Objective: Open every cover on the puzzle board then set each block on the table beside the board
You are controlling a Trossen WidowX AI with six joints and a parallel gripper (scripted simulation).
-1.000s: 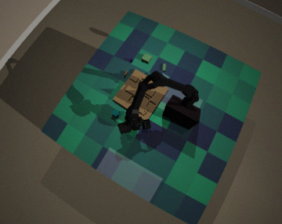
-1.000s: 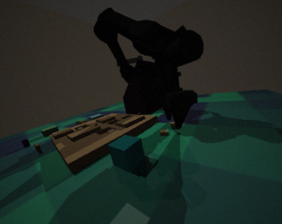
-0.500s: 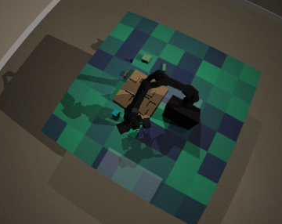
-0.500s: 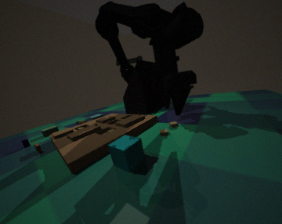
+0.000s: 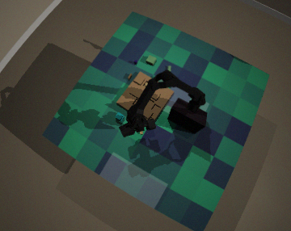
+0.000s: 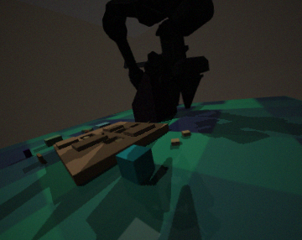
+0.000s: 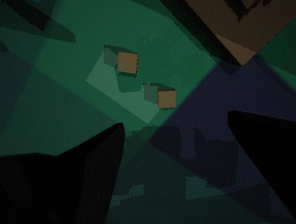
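Note:
The wooden puzzle board (image 5: pixel 128 98) (image 6: pixel 81 173) (image 7: pixel 220 37) lies flat, with raised covers (image 6: pixel 91 143) on top; their exact positions are too dark to tell. Two small tan blocks lie off the board near its corner: one (image 6: pixel 175 142) (image 7: pixel 127 62) and another (image 6: pixel 185 133) (image 7: pixel 167 99). A teal block (image 5: pixel 120 117) (image 6: pixel 135 164) stands beside the board. A green block (image 5: pixel 151 60) (image 6: pixel 54 140), a small purple block (image 5: pixel 135 62) (image 6: pixel 28 153) and a brown block (image 5: pixel 130 76) (image 6: pixel 41 159) lie on its far side. My gripper (image 7: pixel 174 123) is open and empty, above the table near the tan blocks.
The arm's dark base (image 5: pixel 187 116) stands beside the board, and the arm arches over it. A small yellow-green piece (image 5: pixel 169 68) lies beyond the board. The checkered table top (image 5: pixel 194 174) carries dark shadows of the arm.

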